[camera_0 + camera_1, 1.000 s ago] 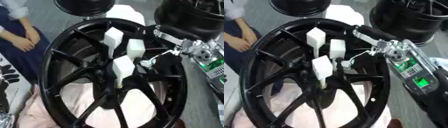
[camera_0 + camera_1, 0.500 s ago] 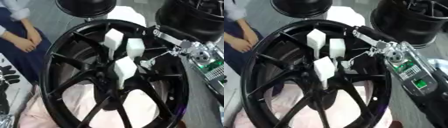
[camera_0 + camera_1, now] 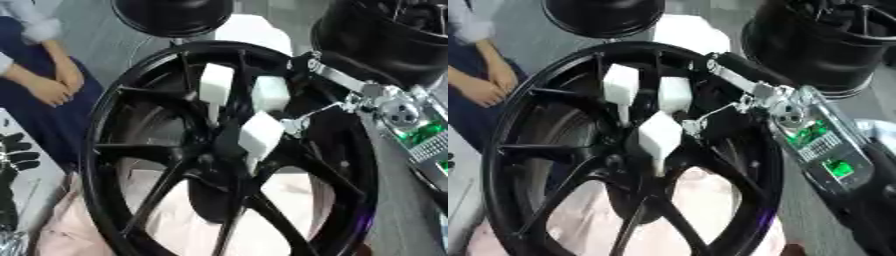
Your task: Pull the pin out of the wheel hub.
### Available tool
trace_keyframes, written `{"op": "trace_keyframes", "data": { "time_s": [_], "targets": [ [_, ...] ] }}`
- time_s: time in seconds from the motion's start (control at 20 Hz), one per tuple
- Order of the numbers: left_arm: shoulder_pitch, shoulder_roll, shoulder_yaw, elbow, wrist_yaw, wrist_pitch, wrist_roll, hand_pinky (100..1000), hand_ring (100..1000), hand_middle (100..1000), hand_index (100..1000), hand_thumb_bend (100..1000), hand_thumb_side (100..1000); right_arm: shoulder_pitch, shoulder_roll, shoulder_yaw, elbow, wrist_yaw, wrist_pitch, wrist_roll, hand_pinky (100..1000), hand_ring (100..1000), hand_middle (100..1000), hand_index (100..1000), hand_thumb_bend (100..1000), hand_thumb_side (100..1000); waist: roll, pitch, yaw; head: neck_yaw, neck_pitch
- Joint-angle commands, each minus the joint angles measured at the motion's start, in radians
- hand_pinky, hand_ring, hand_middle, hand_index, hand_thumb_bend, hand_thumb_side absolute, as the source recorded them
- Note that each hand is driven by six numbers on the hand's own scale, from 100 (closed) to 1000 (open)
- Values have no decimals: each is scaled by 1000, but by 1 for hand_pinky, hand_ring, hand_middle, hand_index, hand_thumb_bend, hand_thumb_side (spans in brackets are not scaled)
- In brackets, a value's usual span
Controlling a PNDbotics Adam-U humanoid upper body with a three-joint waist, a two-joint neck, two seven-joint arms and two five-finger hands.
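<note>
Wheel hub, pink cloth, grey floor

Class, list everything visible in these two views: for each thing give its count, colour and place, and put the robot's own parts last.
Spoked wheel: one, glossy black, centre, lying on pale pink cloth.
Block-headed pins: three, white, two standing at the wheel's hub, one held by the right hand.
Other wheels: two, black, far edge, one upper right, one top centre.
White rounded object: one, behind the spoked wheel.
Seated person's clasped hands: upper left, not touching.
Right hand: black and silver, holding one of the pins from the right.
Left hand: black, left edge, idle.
</note>
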Motion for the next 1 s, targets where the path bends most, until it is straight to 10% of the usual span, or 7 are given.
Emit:
{"op": "trace_keyframes", "data": {
  "time_s": [0.05,0.2,0.25,0.3,1.0],
  "targets": [
    [-9,24,-2,-15,-4,5,2,585,563,553,708,100,886,-18,4,-29,5,-39,32,-37,706,728,252,375,100,113,10,-24,1,-11,-9],
    [-10,23,-3,-12,-3,6,2,585,563,553,709,100,886,-25,4,-29,-11,-90,69,-52,698,714,227,359,105,107,10,-27,2,-12,-6],
    [-10,23,-3,-12,-3,6,2,585,563,553,709,100,886,-27,2,-31,-18,-107,79,-53,695,709,215,354,100,273,10,-28,1,-12,-6],
    [-9,23,-3,-11,-3,6,2,585,563,553,709,100,886,-29,-1,-34,-26,-125,87,-53,693,706,210,351,131,100,10,-29,1,-13,-5],
    [-4,20,0,-1,-1,6,6,585,563,552,708,100,885,-73,-82,-102,-98,-273,159,-107,685,687,182,333,189,100,13,-42,-9,-6,-7]
  ]
}}
